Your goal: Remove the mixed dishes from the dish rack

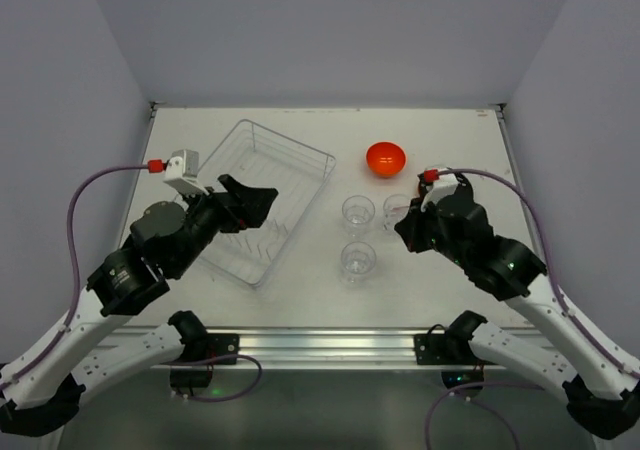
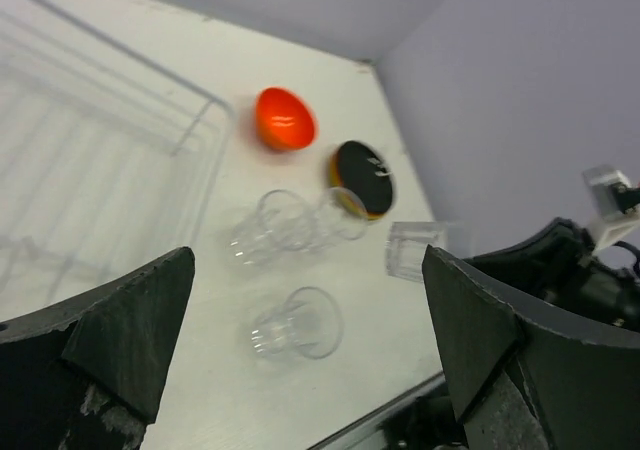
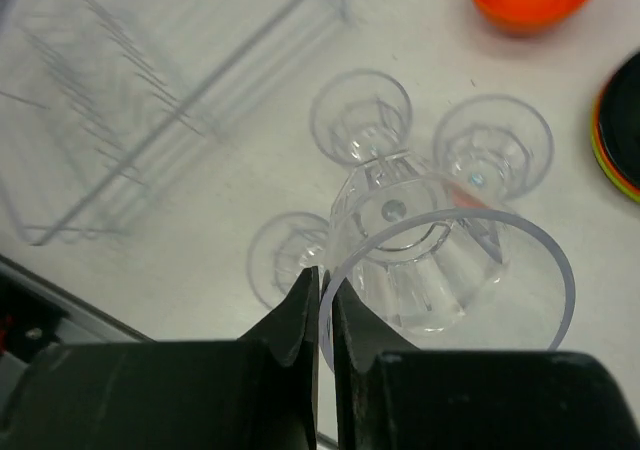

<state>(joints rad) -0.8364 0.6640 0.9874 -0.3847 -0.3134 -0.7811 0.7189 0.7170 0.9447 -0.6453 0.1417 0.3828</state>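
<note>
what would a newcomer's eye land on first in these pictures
The glossy orange-red bowl stands out first, alone on the white table to the right of the silvery dish rack. Next comes the right gripper, pinching a clear glass by its rim, close to three other glasses clustered on the table. The left gripper hangs wide open over the rack.

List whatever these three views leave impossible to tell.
1. Plate stack: in the top view it is hidden beneath the right arm; in the right wrist view it is cut off by the right edge. The lower plates show only thin rims.
2. Dish rack floor: in the top view it is partly covered by the open left gripper; the left wrist view is blurred and cropped.
3. Glass pinched by the right gripper: in the top view it is hidden under that gripper.
</note>
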